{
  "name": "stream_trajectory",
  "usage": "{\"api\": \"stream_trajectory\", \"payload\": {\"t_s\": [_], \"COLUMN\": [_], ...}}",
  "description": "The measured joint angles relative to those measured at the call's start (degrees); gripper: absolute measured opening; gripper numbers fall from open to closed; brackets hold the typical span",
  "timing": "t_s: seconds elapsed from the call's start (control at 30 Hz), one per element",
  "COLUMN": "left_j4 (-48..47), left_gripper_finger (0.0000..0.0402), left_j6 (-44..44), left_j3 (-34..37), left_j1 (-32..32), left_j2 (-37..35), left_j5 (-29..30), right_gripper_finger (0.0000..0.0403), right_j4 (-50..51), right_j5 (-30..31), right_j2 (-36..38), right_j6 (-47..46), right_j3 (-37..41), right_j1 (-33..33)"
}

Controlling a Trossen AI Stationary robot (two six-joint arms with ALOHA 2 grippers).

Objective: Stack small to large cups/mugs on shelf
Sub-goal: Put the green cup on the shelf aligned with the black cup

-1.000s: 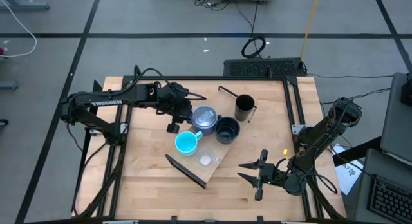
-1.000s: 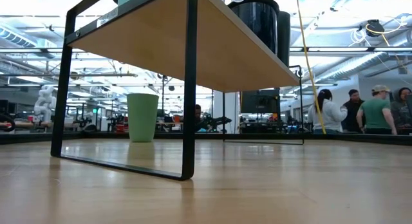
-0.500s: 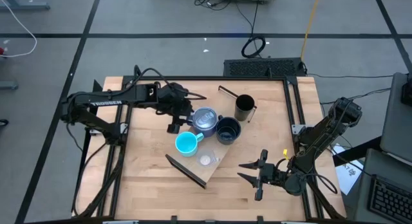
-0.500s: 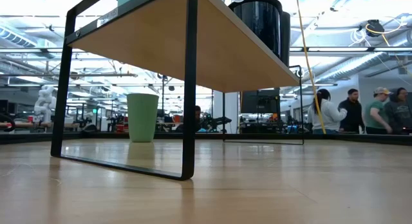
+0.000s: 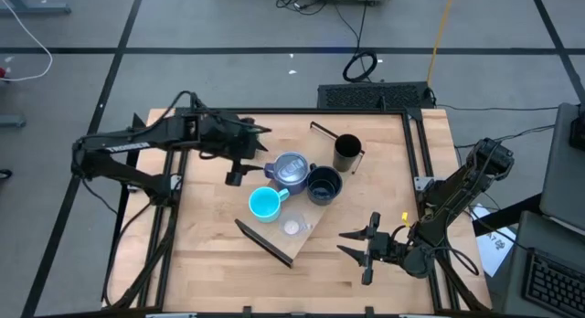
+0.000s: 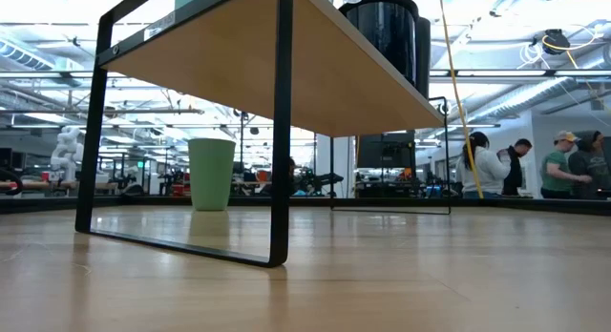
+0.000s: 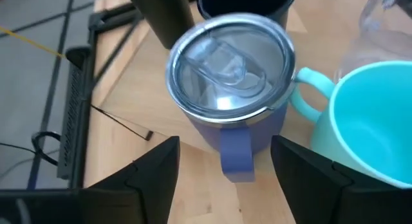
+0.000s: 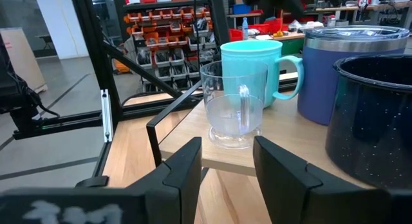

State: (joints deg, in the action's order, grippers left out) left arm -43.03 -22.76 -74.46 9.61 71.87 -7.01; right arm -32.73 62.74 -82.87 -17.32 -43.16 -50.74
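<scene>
The blue-purple mug (image 5: 291,168), wide black mug (image 5: 323,184), cyan mug (image 5: 264,204), tiny clear cup (image 5: 292,227) and tall black cup (image 5: 346,153) stand on the shelf (image 5: 307,238). The shelf lies slantwise on the table. The green tumbler (image 6: 211,174) stands on the table beyond the shelf and is hidden in the high view. My left gripper (image 5: 260,146) is open, just left of the blue-purple mug. Its fingers (image 7: 154,172) stand on either side of the mug's handle (image 7: 235,153), apart from it. My right gripper (image 5: 366,248) is open and empty near the front right.
The shelf's dark brackets (image 5: 263,245) rise at both short ends. A black frame rail (image 5: 416,163) runs along the table's right side. People stand in the room behind (image 6: 558,170). Bare tabletop (image 5: 210,254) lies at the front left.
My left gripper has drawn back from the blue-purple mug toward the table's left edge. The mug and the other cups have stayed where they were on the shelf.
</scene>
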Motion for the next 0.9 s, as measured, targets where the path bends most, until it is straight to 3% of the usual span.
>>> {"api": "stream_trajectory", "payload": {"t_s": [0.27,0.67,0.9], "left_j4": [-0.06,0.41,-3.23], "left_gripper_finger": [0.0235,0.0212,0.0205], "left_j6": [1.03,-0.86,9.57], "left_j3": [0.00,0.00,-0.02], "left_j1": [0.00,0.00,-0.77], "left_j2": [-5.80,-13.25,-17.12], "left_j5": [5.54,6.80,10.56], "right_gripper_finger": [0.0130,0.0130,0.0130], "right_j4": [-0.02,-0.02,-0.02], "right_j5": [0.00,0.02,0.04], "right_j2": [0.01,0.00,0.00], "right_j6": [-0.42,-1.60,-1.38], "right_j3": [0.00,0.00,-0.02], "right_j1": [0.02,0.02,0.02]}}
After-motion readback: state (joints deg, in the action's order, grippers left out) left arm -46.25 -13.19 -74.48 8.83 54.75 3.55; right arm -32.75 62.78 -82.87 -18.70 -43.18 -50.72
